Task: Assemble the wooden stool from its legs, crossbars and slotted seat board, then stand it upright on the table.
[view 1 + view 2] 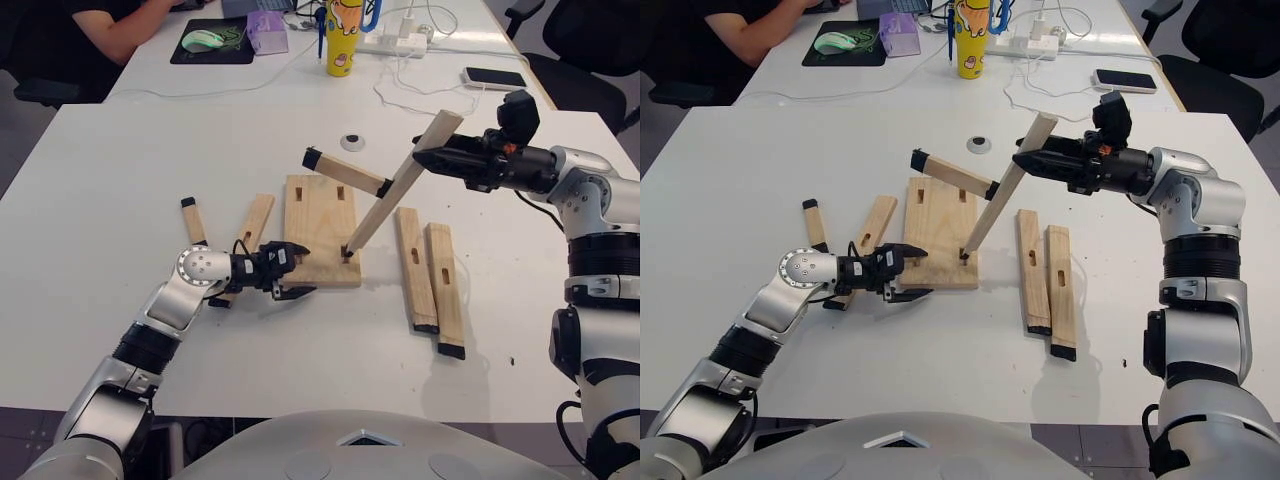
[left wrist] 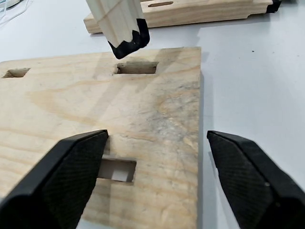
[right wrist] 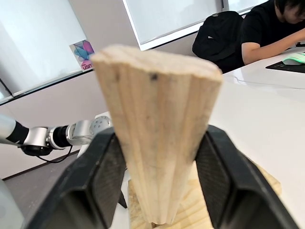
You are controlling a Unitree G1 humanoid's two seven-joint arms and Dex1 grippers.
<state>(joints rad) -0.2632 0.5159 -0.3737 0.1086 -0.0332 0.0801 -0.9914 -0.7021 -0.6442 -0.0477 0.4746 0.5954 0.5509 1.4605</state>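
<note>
Seating a leg appears to be the step in hand: the right tool [image 1: 425, 157] grips the upper end of a tilted leg [image 1: 392, 197] with a crossbar [image 1: 345, 172] on its side, its black foot right at a slot [image 2: 137, 68] in the seat board [image 1: 315, 225], which lies flat on the desk [image 1: 120, 180]. The left tool [image 1: 300, 272] is spread open at the board's near edge, holding nothing. Next, I judge, the leg needs tipping upright and pressing home while the board is steadied.
</note>
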